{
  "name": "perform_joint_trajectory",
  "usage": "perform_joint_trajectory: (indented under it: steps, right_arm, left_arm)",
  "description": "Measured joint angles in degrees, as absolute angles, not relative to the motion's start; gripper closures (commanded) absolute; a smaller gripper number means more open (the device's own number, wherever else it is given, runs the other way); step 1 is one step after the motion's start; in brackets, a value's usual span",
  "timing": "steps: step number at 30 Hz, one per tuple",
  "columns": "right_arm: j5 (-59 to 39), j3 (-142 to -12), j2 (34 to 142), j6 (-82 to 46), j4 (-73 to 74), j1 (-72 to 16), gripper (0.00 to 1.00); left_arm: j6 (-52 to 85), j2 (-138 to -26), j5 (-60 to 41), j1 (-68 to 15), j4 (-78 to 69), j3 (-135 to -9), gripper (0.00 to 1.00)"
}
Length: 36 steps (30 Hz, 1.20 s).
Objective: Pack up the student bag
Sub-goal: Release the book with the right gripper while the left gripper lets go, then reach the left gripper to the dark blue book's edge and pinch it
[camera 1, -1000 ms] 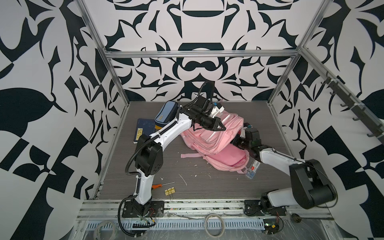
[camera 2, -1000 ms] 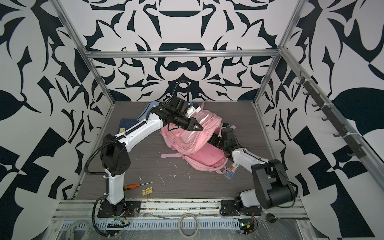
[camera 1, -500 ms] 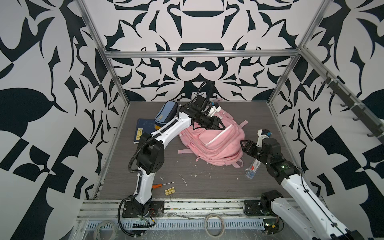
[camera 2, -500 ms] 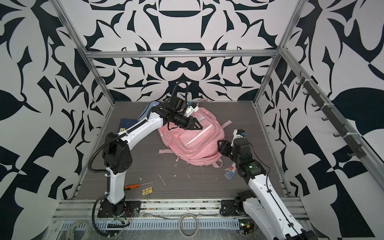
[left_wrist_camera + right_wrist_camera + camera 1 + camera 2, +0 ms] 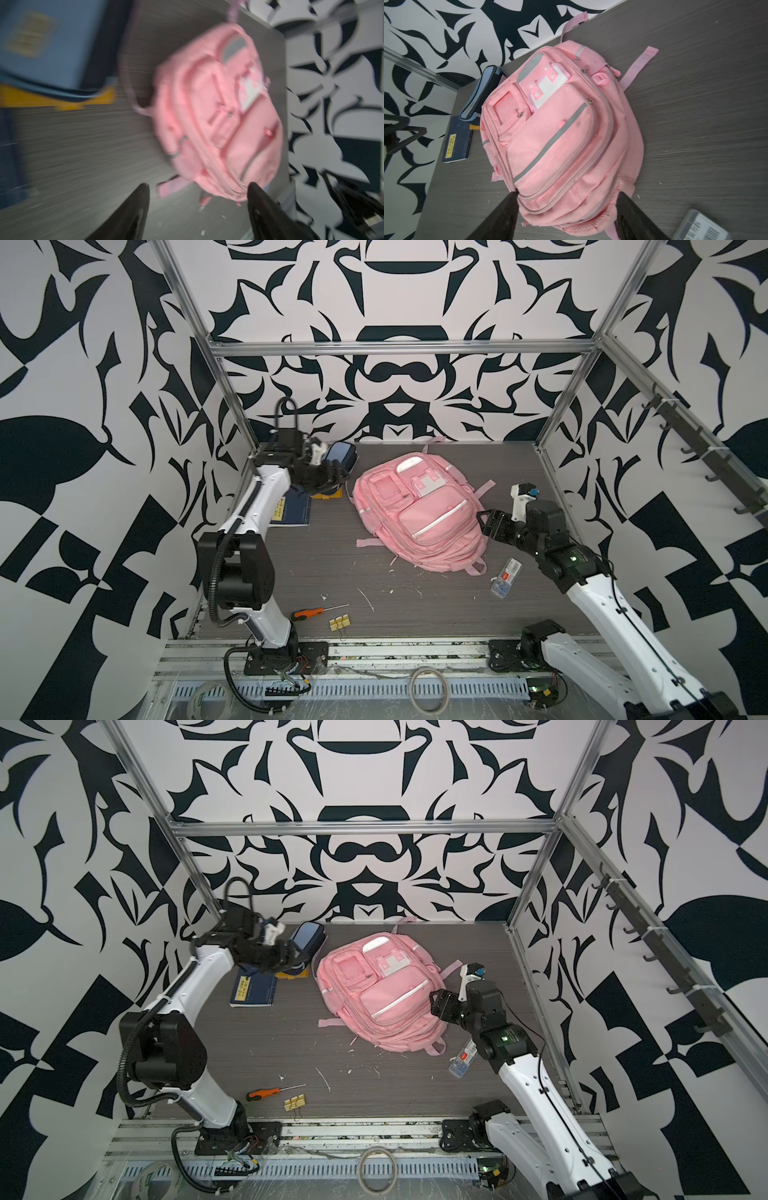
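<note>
Both arms have let go of the student bag [image 5: 419, 514] and drawn back. A second ago it was bunched up between them; now it lies flat, front pockets up, toward the back right of the table [image 5: 324, 568].

In both top views the left gripper [image 5: 334, 476] has swung away to the far left corner. It hangs over the blue pencil case [image 5: 341, 454] and a dark blue book [image 5: 293, 510], well apart from the bag. That arm has its elbow high and its forearm reaching back. The right gripper [image 5: 484, 523] is raised, just beside the bag's right edge; whether it touches cannot be confirmed. That arm rises steeply from its base, wrist bent toward the bag.

The left wrist view is blurred. The left gripper [image 5: 198, 190] shows its jaws wide apart with nothing between them, and the bag [image 5: 218, 116] lies beyond.

In the right wrist view the right gripper [image 5: 566, 196] is likewise spread wide and empty, its fingers framing the bottom end of the bag [image 5: 560, 135]. The main compartment's zip is open.

Assessment: the bag is soft, limp fabric, bulky but probably light. It should sag and fold when lifted instead of keeping its shape. The soundest holds, in my judgement, are the unzipped edge for opening, with the other arm pinning the top loop or a strap.
</note>
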<state>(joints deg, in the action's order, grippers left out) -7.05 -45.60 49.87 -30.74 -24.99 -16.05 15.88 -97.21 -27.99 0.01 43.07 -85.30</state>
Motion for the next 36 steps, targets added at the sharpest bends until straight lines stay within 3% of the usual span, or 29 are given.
perform_joint_trajectory:
  steps: [2,6,15,21,28,36]
  right_arm:
    - [-7.84,-47.22,52.12,-29.78,-24.91,-17.41,0.10]
    - [-8.69,-51.35,57.54,-27.53,-23.70,-22.11,0.04]
    - [-7.46,-57.08,68.01,-25.52,-19.05,-34.96,0.04]
    - [-6.48,-57.17,69.97,-25.54,-18.02,-37.60,0.04]
    - [-5.08,-57.28,69.80,-25.54,-17.76,-37.60,0.05]
    - [-3.92,-57.41,69.80,-25.54,-17.72,-37.60,0.09]
  left_arm:
    - [16.32,-97.30,-25.76,4.58,43.11,-83.66,0.08]
    - [17.41,-98.70,-24.14,11.60,42.04,-82.94,0.01]
    - [14.98,-113.32,-18.98,21.39,41.52,-91.18,0.01]
    - [11.84,-119.33,-16.43,23.66,44.18,-95.07,0.02]
    - [10.83,-123.48,-16.86,23.53,45.95,-97.56,0.14]
    - [10.72,-124.25,-17.61,22.28,46.00,-95.18,0.38]
